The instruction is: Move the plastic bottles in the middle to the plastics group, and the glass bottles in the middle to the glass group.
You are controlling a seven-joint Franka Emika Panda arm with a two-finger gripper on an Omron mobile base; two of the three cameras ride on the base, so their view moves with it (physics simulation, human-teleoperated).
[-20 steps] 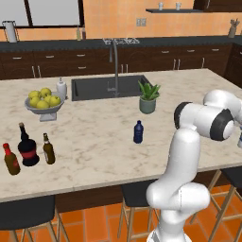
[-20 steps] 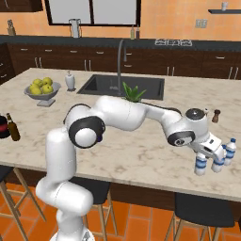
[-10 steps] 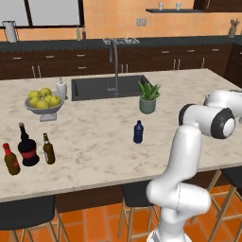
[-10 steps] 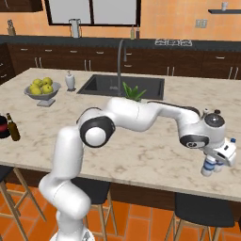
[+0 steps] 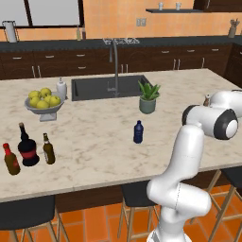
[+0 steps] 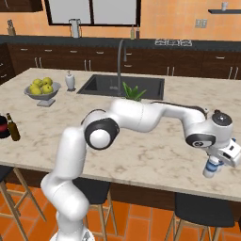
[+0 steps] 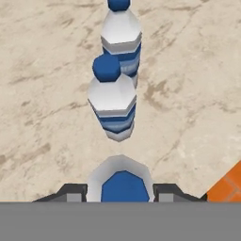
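Observation:
In the hand view my gripper (image 7: 121,194) is shut on a pale plastic bottle with a blue cap (image 7: 121,182), one dark finger (image 7: 70,192) on each side. Just ahead stand two more pale blue-capped bottles (image 7: 112,101) (image 7: 121,40) of the plastics group. In the right base view the gripper (image 6: 215,162) holds that bottle (image 6: 212,168) low over the counter's far right end. The squat dark blue bottle (image 5: 138,132) stands mid-counter. The slim olive-brown bottle (image 5: 48,149) stands at the left beside the black red-labelled bottle (image 5: 27,147) and the red-capped brown bottle (image 5: 11,159).
A fruit bowl (image 5: 43,101), a soap dispenser (image 5: 61,88), the sink (image 5: 106,87) with its tap and a potted plant (image 5: 148,97) line the back of the counter. The counter's edge and orange floor (image 7: 228,186) lie close beside the held bottle.
The hand swung right and came down with the pale bottle beside the standing blue-capped bottles, which the hand now covers in the right base view. The jaws closed very slightly.

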